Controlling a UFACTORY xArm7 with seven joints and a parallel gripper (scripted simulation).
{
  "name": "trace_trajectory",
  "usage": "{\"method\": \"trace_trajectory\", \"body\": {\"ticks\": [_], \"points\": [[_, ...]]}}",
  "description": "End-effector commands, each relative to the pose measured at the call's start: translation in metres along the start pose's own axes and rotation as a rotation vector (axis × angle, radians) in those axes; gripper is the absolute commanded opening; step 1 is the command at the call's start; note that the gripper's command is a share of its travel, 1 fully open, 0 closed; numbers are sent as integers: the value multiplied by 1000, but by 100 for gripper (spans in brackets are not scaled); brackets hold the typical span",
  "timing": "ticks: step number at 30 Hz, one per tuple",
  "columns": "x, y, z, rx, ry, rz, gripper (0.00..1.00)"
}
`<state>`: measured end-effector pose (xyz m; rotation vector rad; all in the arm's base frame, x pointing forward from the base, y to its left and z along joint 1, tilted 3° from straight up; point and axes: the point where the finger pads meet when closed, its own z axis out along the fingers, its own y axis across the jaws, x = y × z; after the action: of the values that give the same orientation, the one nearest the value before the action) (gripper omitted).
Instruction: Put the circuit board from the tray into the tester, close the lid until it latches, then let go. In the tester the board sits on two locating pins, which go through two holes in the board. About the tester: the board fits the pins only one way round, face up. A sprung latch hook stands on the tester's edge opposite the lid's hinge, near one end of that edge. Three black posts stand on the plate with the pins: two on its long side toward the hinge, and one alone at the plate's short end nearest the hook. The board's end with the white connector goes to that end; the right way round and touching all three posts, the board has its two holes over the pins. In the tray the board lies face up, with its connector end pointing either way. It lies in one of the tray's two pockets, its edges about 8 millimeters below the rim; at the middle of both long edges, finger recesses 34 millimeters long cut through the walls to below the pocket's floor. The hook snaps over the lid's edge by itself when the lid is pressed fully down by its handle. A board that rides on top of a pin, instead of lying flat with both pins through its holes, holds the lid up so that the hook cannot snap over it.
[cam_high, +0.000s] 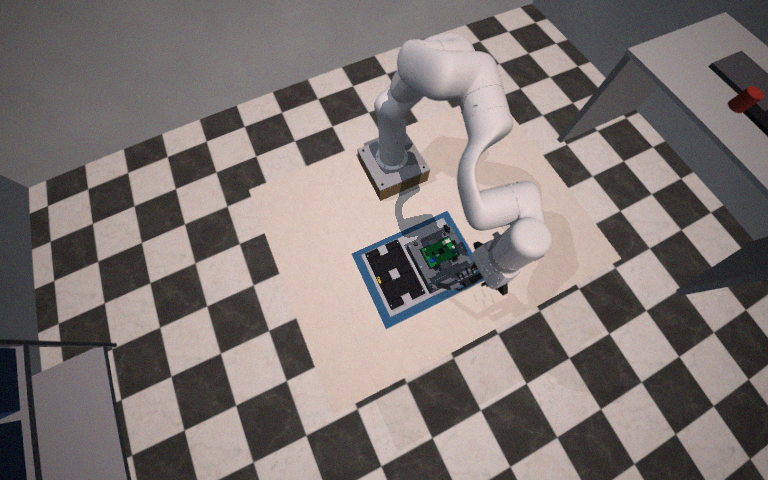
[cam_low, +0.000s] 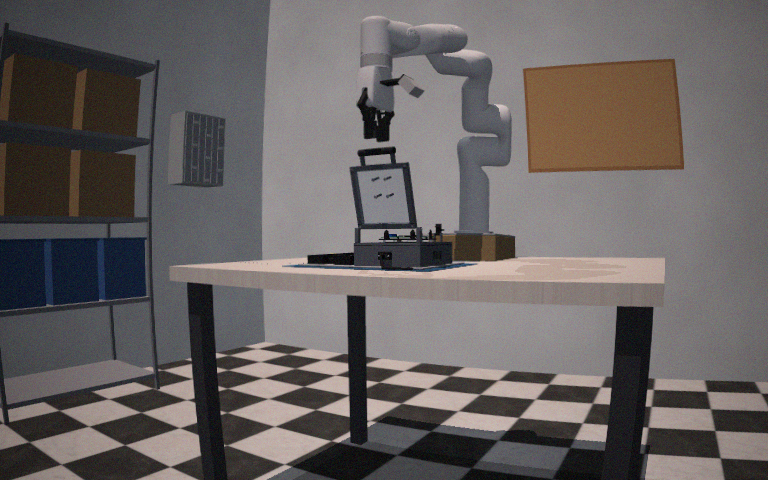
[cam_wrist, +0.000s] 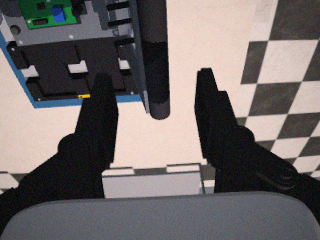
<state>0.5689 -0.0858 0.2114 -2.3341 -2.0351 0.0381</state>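
Note:
The green circuit board (cam_high: 440, 253) lies in the grey tester (cam_high: 436, 277) (cam_low: 402, 254) (cam_wrist: 90, 0). The tester's lid (cam_low: 385, 195) (cam_wrist: 152, 47) stands upright, with its black handle (cam_low: 376, 151) at the top. My gripper (cam_low: 376, 134) (cam_wrist: 155, 90) is open and empty. It points down and hangs just above the handle, which in the wrist view runs between the two fingers, about midway. The black tray (cam_high: 393, 275) (cam_low: 331, 258) (cam_wrist: 56, 63) beside the tester holds no board in its pockets.
Tester and tray stand on a blue mat (cam_high: 390, 323) (cam_wrist: 40, 103) on the wooden table (cam_low: 509, 280). The arm's base (cam_high: 392, 172) (cam_low: 478, 246) stands behind the tester. The latch hook (cam_low: 437, 230) stands at the tester's right side. A shelf with boxes (cam_low: 67, 169) stands far left.

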Motion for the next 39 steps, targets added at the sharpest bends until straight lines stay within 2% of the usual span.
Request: {"method": "trace_trajectory", "body": {"ticks": [1,11,26,39], "points": [[0,1,-2,-5,0,0,51],[0,1,3,-5,0,0,51],[0,2,25,-5,0,0,51],[0,2,36,-5,0,0,51]]}}
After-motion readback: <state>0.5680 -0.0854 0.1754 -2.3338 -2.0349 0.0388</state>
